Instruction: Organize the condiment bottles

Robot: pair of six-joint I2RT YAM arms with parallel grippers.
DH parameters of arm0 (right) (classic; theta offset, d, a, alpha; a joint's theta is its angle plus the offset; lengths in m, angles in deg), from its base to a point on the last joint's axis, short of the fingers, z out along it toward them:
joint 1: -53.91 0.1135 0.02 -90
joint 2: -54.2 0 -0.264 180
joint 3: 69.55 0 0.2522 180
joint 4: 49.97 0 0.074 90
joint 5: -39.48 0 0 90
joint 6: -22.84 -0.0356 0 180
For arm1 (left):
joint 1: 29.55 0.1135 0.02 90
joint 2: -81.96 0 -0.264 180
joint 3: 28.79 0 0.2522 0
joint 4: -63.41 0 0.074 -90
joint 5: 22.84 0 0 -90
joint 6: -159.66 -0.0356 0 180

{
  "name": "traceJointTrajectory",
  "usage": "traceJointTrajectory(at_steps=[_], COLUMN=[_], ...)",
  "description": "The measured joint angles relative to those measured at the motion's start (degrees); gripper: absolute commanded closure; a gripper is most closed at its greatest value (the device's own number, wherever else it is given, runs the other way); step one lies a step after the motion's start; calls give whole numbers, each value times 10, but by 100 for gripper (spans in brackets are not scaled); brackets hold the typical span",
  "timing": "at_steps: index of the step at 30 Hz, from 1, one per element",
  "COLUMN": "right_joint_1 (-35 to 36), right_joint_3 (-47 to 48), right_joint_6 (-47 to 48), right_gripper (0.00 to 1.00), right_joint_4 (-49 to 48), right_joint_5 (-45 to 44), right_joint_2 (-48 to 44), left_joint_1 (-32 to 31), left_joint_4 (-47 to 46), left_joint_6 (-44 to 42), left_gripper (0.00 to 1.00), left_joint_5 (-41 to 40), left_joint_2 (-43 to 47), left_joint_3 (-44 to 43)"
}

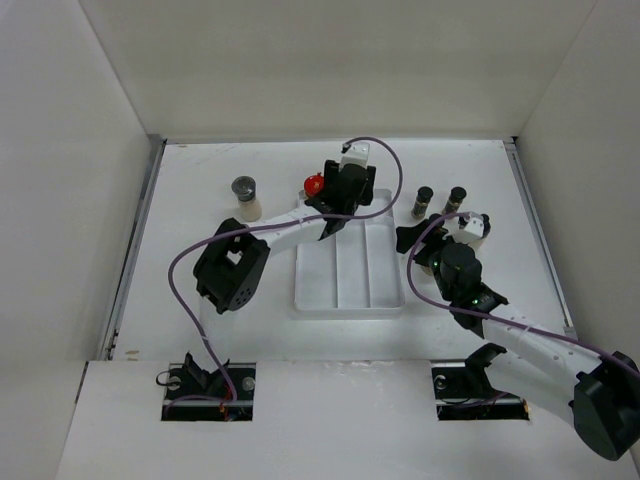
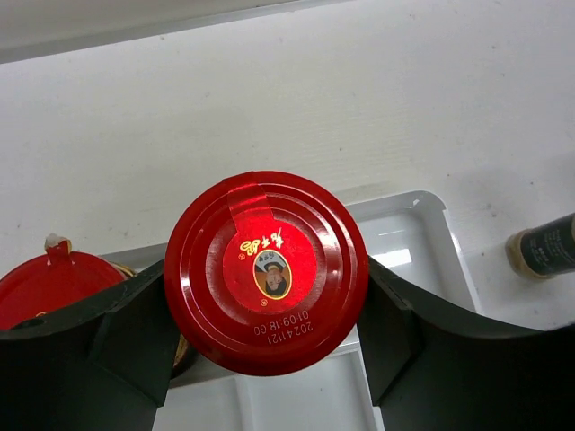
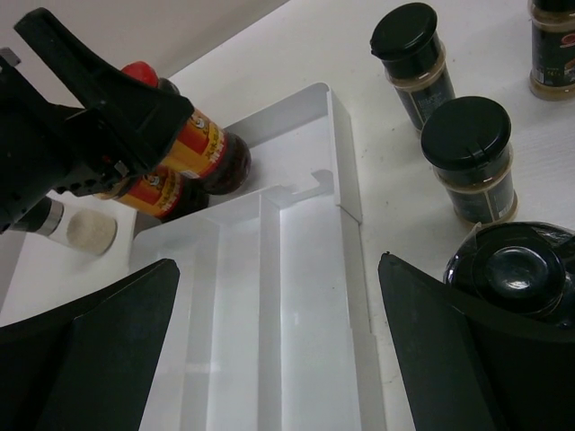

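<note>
My left gripper (image 2: pixel 267 310) is shut on the red cap of an amber bottle (image 2: pixel 267 265), held upright over the far left end of the white divided tray (image 2: pixel 422 235). A second red-capped bottle (image 2: pixel 52 285) stands just to its left; its cap shows in the top view (image 1: pixel 314 184). My right gripper (image 3: pixel 278 359) is open and empty just right of the tray. Black-capped bottles (image 3: pixel 472 157) (image 3: pixel 413 54) stand right of the tray, and a black lid (image 3: pixel 512 269) lies against my right finger. A pale grey-lidded bottle (image 1: pixel 246 197) stands left of the tray.
The tray (image 1: pixel 350 262) lies mid-table with three long compartments. Two dark bottles (image 1: pixel 423 200) (image 1: pixel 456 198) stand at its far right. White walls enclose the table on the left, back and right. The left arm (image 1: pixel 232 270) reaches across the tray's left side.
</note>
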Motion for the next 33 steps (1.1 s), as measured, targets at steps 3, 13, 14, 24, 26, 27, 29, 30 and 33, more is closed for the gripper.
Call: traceJointTrajectory(at_steps=[3, 13, 14, 24, 26, 27, 29, 30, 33], right_joint_1=[0, 0, 0, 1, 1, 1, 1, 1, 4], right_joint_3=[0, 0, 0, 0, 0, 0, 0, 0, 0], right_joint_6=[0, 0, 0, 1, 1, 1, 0, 1, 3], right_gripper=[0, 0, 0, 0, 0, 0, 2, 7, 38], right_joint_4=[0, 0, 0, 0, 0, 0, 0, 0, 0], right_joint_5=[1, 2, 3, 3, 3, 3, 3, 3, 4], right_joint_2=[0, 0, 0, -3, -4, -4, -4, -5, -8], left_joint_1=[2, 2, 1, -13, -18, -20, -23, -23, -15], left_joint_4=[-2, -26, -37, -68, -70, -72, -76, -79, -86], left_joint_6=[0, 1, 2, -1, -2, -3, -3, -3, -1], left_gripper=[59, 18, 16, 9, 11, 14, 19, 21, 24], left_joint_5=[1, -2, -2, -3, -3, -3, -3, -4, -20], left_joint_2=[-11, -24, -23, 51, 85, 101, 139, 161, 232], left_joint_3=[0, 7, 7, 28, 36, 39, 49, 59, 105])
